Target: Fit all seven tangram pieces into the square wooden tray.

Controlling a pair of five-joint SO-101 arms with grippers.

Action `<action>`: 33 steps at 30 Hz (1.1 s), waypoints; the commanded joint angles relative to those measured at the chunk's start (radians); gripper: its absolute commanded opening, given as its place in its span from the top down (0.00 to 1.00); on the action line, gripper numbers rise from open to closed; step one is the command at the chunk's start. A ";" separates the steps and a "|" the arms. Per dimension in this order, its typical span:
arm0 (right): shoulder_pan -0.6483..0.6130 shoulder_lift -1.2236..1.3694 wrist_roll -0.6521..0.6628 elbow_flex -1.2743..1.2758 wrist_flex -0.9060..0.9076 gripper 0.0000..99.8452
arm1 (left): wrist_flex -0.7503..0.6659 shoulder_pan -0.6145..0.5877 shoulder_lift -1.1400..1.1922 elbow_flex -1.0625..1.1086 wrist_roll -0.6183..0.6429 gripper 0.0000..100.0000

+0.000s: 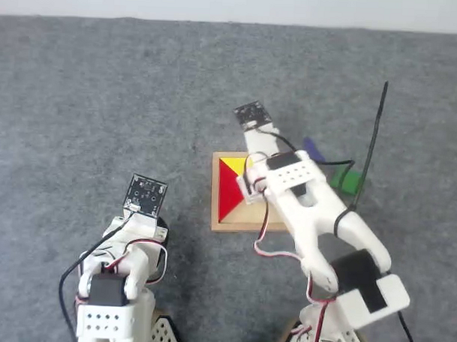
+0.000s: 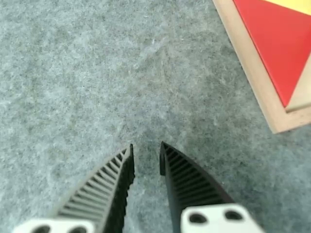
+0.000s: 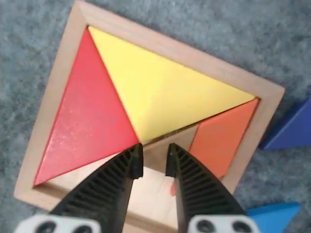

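Observation:
The square wooden tray holds a large red triangle, a large yellow triangle and an orange piece; part of its floor is bare wood. My right gripper hangs over that bare patch where the red and yellow tips meet, fingers drawn together with nothing between them. From above, the right arm covers most of the tray. My left gripper is open, low over the carpet, left of the tray corner.
Outside the tray, on the grey carpet to its right, lie a dark blue piece and a green piece. The right wrist view shows two blue pieces past the tray's rim. A black cable rises beside the right arm.

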 commanded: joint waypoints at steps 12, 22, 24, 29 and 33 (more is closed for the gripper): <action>-0.110 -0.189 0.026 0.072 0.067 0.91 | 0.003 -0.002 -0.021 -0.012 -0.011 0.91; -0.048 -0.143 0.028 0.137 0.008 0.91 | 0.003 -0.002 -0.021 -0.012 -0.011 0.91; -0.039 -0.122 0.029 0.138 0.016 0.92 | 0.003 -0.002 -0.021 -0.012 -0.011 0.91; -0.008 -0.122 0.034 0.163 0.025 0.96 | 0.003 -0.002 -0.021 -0.012 -0.011 0.91; -0.005 -0.154 0.035 0.198 0.018 0.96 | 0.003 -0.002 -0.021 -0.012 -0.011 0.91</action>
